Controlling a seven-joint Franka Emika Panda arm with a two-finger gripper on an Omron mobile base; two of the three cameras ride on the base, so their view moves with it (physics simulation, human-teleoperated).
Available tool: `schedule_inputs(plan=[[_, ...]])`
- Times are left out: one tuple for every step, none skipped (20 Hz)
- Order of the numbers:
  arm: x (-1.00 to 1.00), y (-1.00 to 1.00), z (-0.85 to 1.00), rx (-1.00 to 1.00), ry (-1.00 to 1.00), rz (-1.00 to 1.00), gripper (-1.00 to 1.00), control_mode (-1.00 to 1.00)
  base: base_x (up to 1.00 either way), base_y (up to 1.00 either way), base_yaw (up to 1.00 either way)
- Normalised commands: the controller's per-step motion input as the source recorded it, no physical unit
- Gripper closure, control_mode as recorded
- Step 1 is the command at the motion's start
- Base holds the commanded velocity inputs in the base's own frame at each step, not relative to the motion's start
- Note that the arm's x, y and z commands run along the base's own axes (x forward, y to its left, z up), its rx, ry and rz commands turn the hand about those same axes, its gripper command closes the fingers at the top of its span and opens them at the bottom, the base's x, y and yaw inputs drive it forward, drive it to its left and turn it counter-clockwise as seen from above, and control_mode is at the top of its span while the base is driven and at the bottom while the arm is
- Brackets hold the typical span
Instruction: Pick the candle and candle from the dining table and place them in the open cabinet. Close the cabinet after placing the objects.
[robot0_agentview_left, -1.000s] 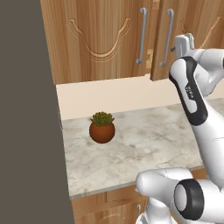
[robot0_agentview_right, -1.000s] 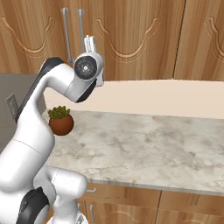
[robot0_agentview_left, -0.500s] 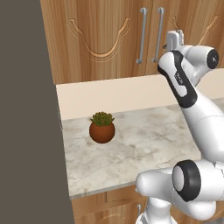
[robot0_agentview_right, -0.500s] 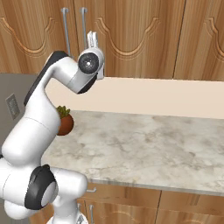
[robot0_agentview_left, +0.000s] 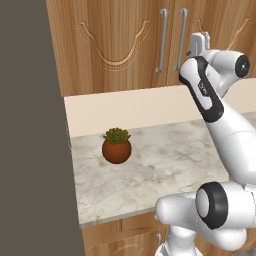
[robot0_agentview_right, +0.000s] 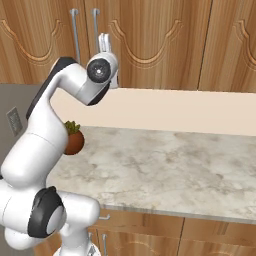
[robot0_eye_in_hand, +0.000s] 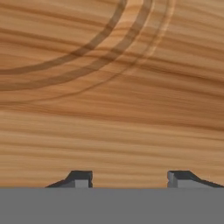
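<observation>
Both carved doors of the wooden wall cabinet stand shut, their long silver bar handles side by side at the middle. My gripper is raised against the right door, just right of its handle, and it also shows from the other side as gripper. In the hand view the door's wood grain and curved lines are very close. The gripper is open, its fingertips apart with nothing between them. The candles are out of view.
A marbled stone counter runs below the cabinet, with a beige backsplash behind it. A small plant in a round brown pot stands on its left part. A tall dark grey panel bounds the left side.
The hand has shifted a little left and up toward the right door's handle. The arm's elbow has swung in behind it. The plant has not moved, but the right door has swung shut.
</observation>
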Motion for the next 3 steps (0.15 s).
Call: schedule_inputs(plan=[[0.28, 0.00, -0.19, 0.00, 0.00, -0.04, -1.00, -1.00, 0.00, 0.00, 0.00], [0.27, 0.00, -0.19, 0.00, 0.00, -0.05, -1.00, -1.00, 0.00, 0.00, 0.00], [0.27, 0.00, -0.18, 0.00, 0.00, -0.05, -1.00, -1.00, 0.00, 0.00, 0.00]])
